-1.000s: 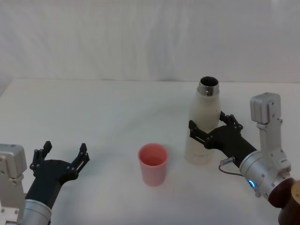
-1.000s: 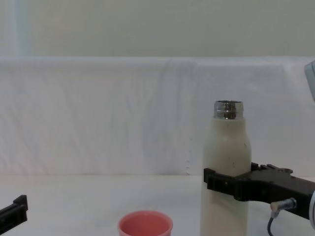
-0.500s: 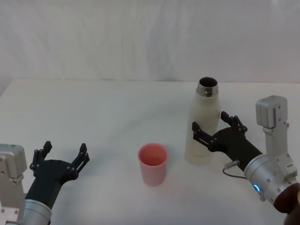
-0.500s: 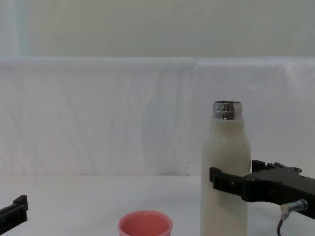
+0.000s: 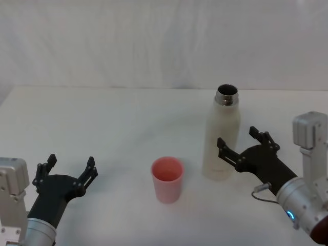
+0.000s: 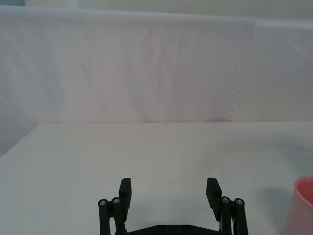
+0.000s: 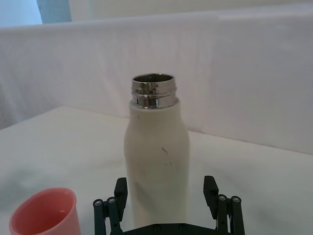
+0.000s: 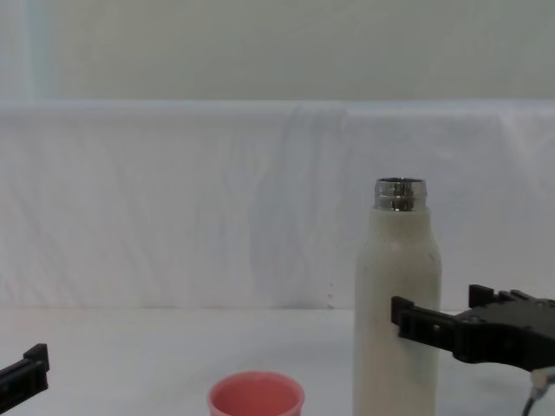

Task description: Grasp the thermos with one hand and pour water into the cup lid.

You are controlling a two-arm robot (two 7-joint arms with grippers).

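The thermos (image 5: 221, 138) stands upright and uncapped right of centre; it is a cream-white bottle with a steel neck. The salmon-pink cup lid (image 5: 167, 178) sits to its left, nearer me. My right gripper (image 5: 236, 135) is open at the thermos's right side, its fingertips level with the lower body. In the right wrist view the thermos (image 7: 156, 161) rises just beyond the spread fingers of the right gripper (image 7: 165, 183), with the cup lid (image 7: 44, 213) beside it. My left gripper (image 5: 72, 160) rests open at the front left, holding nothing.
A white table (image 5: 118, 123) carries everything, and a white cloth backdrop (image 5: 154, 41) closes off the far edge. The chest view shows the thermos (image 8: 397, 303), the cup lid's rim (image 8: 256, 397) and the right gripper (image 8: 438, 302).
My right gripper has drawn back to the right, away from around the thermos's body. The thermos stays upright in place. The left arm and cup lid have not moved.
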